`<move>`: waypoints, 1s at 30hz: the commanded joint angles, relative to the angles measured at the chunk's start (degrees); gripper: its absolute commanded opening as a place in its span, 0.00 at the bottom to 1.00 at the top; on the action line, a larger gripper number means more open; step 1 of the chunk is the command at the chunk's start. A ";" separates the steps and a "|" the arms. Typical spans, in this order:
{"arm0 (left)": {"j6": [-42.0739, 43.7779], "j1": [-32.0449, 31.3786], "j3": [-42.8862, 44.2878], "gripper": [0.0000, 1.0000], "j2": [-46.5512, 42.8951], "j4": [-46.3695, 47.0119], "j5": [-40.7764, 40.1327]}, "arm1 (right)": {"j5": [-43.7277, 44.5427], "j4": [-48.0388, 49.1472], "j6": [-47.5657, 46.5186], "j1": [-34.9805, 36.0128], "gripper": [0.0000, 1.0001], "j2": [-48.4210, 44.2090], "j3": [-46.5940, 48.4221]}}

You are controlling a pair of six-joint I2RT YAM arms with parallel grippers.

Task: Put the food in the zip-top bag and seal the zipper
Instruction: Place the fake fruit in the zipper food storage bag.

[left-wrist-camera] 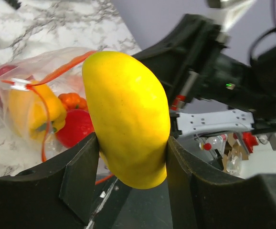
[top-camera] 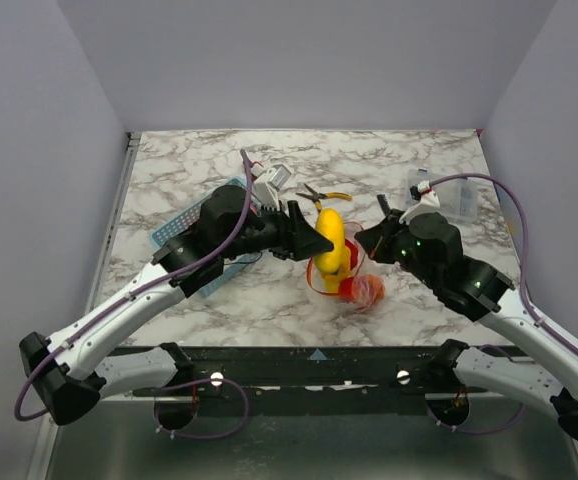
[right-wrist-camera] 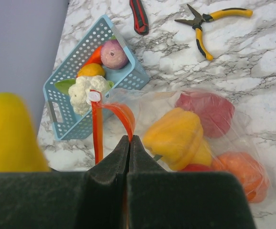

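My left gripper point(left-wrist-camera: 131, 157) is shut on a yellow mango-like toy fruit point(left-wrist-camera: 126, 117) and holds it above the mouth of the clear zip-top bag point(top-camera: 347, 272); the fruit also shows from above point(top-camera: 330, 240). My right gripper point(right-wrist-camera: 129, 141) is shut on the bag's orange-red zipper strip point(right-wrist-camera: 123, 114), holding the mouth open. Inside the bag lie a yellow pepper point(right-wrist-camera: 178, 138), a red fruit point(right-wrist-camera: 209, 109) and an orange one point(right-wrist-camera: 240, 174). A blue basket point(right-wrist-camera: 66, 112) holds a white cauliflower point(right-wrist-camera: 86, 90), an orange carrot point(right-wrist-camera: 95, 56) and a purple-pink fruit point(right-wrist-camera: 113, 53).
Yellow-handled pliers point(right-wrist-camera: 209, 21) and a dark red-handled knife point(right-wrist-camera: 139, 16) lie on the marble table behind the bag. A rigid clear box point(top-camera: 447, 195) stands at the right rear. The blue basket sits under my left arm point(top-camera: 194, 235).
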 commanded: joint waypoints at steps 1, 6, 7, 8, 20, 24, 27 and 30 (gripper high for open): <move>-1.46 -0.90 -1.42 0.00 3.93 2.33 -3.41 | 0.81 2.91 1.72 0.19 0.00 -2.10 -0.50; -2.11 -0.94 -0.24 0.00 8.58 3.17 -1.58 | 0.83 2.45 2.26 0.20 0.00 -3.25 -1.29; -2.37 -1.02 -0.22 0.00 9.33 3.92 -0.67 | 0.95 2.32 2.27 0.22 0.00 -3.39 -1.36; -2.87 -1.14 -0.01 0.00 10.26 4.35 0.29 | 0.92 2.38 2.22 0.19 0.00 -3.55 -1.58; -7.05 -4.58 -0.64 0.04 12.28 3.29 -4.76 | 0.48 2.91 2.43 0.19 0.00 -3.75 -1.99; -8.29 -5.27 -0.59 0.07 12.15 0.86 -8.66 | 0.56 3.18 2.39 0.20 0.00 -4.10 -2.12; -9.01 -5.32 -0.27 0.16 12.86 0.10 -9.00 | 0.59 3.09 2.46 0.20 0.00 -4.25 -2.29; -9.62 -5.42 1.27 0.25 14.35 -0.70 -7.49 | 0.53 3.33 2.71 0.20 0.00 -4.26 -2.77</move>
